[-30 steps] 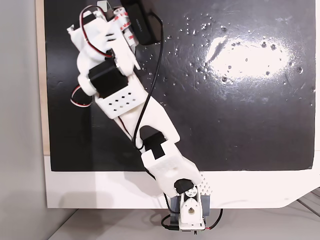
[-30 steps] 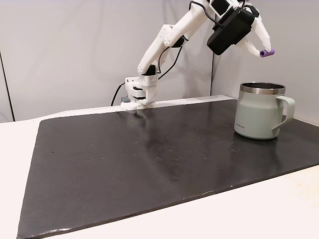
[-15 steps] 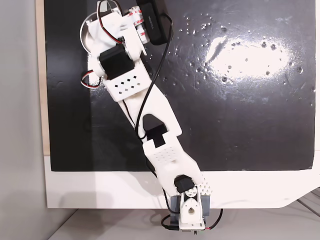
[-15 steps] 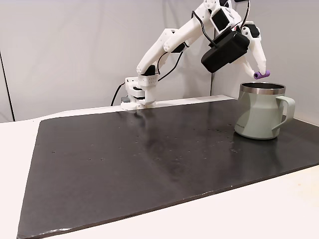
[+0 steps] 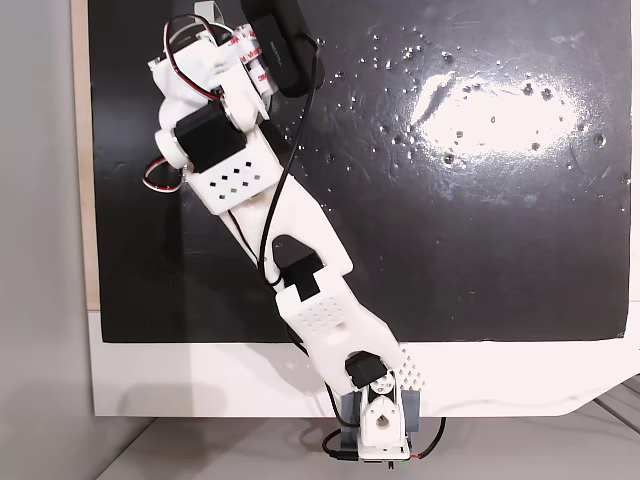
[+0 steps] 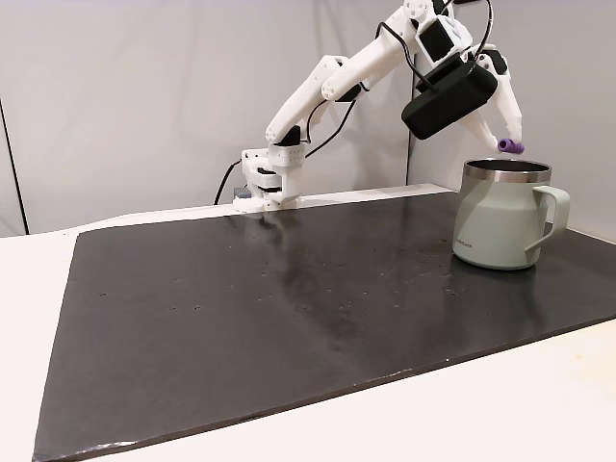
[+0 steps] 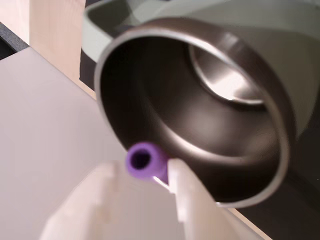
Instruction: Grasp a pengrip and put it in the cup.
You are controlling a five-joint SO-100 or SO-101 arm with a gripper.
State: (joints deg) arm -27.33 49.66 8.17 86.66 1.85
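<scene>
One pengrip (image 6: 511, 145), a small purple tube, sits between the tips of the gripper (image 6: 507, 142), which is starting to open; in the wrist view its open end (image 7: 143, 160) faces the camera between the two white fingers (image 7: 186, 196). Directly below the fingertips stands one cup (image 6: 504, 214), mouth open and nothing in the way, on the black mat (image 6: 289, 298). Earlier the pengrip hung higher and farther from the rim; the cup has not moved.
</scene>
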